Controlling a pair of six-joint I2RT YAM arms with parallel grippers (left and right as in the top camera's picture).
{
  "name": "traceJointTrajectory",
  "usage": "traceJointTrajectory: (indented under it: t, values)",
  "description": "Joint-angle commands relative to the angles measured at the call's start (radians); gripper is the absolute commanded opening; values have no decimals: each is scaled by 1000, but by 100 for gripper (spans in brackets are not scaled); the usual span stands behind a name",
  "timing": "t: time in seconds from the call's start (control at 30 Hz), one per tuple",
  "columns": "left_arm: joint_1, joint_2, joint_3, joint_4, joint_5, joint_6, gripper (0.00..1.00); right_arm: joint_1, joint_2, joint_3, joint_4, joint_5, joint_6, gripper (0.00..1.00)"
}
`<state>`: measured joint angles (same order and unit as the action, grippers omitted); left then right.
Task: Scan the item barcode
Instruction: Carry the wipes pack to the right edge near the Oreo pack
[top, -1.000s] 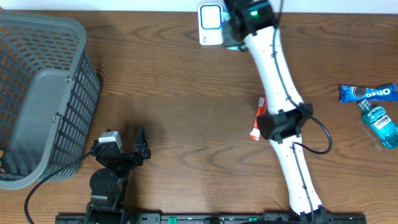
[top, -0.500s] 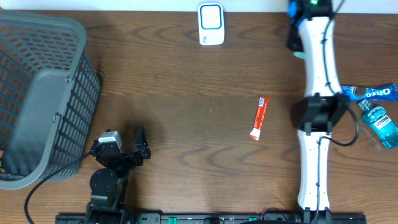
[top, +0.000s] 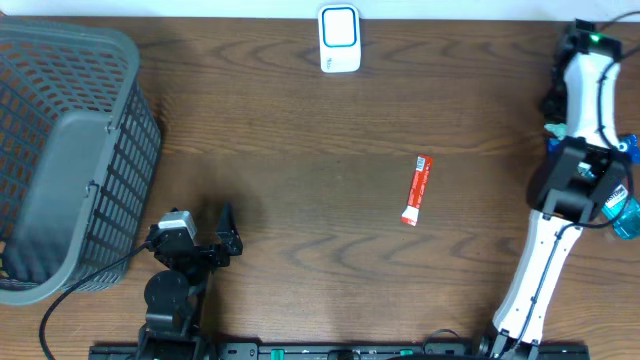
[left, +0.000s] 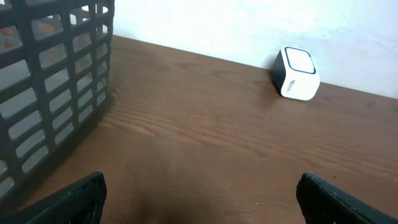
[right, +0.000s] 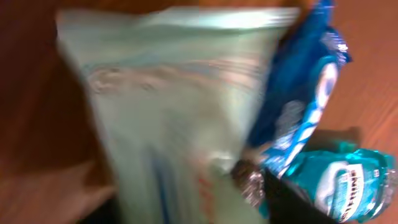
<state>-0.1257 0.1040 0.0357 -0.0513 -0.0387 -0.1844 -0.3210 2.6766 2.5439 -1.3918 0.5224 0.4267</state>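
The pale packet (right: 168, 112), swung by the right hand (top: 552, 102) from the scanner (top: 339, 38) to beside the Oreo pack (right: 301, 106) at the tabletop's (top: 300, 200) right edge, looks scanned; whether that hand grips it, I cannot tell

— What stood on the left of the wooden table (top: 300, 110)?
— A grey plastic basket (top: 135, 170) with lattice walls, upright, its mouth open to the top
— And nearer the middle?
— A slim red packet (top: 416, 189) with a white end lay flat, well apart from the basket
— Anything at the right edge?
— A teal mouthwash bottle (right: 339, 180) lay on its side, and a blue snack packet (right: 311, 93) lay just beside it, seemingly touching; both were blurred in the close view
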Motion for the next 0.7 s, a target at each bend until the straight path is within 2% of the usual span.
traceJointTrajectory:
  t: [0.0,0.13,0.3,0.4,0.47,0.5,0.6,0.63,0.67]
  values:
    - [3,-2,-32,-14,-6,-5,98,-13,-19,24,-14,21,40,99]
    - [3,-2,-32,-14,-6,-5,98,3,-66,91,-66,21,51,99]
    - [3,-2,-32,-14,-6,-5,98,85,-208,140,-170,-48,52,99]
    - [3,-2,-32,-14,-6,-5,98,162,-301,140,-247,-154,51,99]
    - [3,-2,-32,-14,-6,-5,98,222,-356,140,-298,-307,29,99]
    - [3,-2,-32,-14,-6,-5,98,253,-377,140,-307,-406,-26,99]
    - [3,-2,-32,-14,-6,-5,98,344,-421,136,-307,-744,-395,99]
    - [3,-2,-32,-14,-6,-5,98,378,-432,128,-307,-815,-447,99]
    - [3,-2,-32,-14,-6,-5,98,427,-442,112,-307,-836,-396,99]
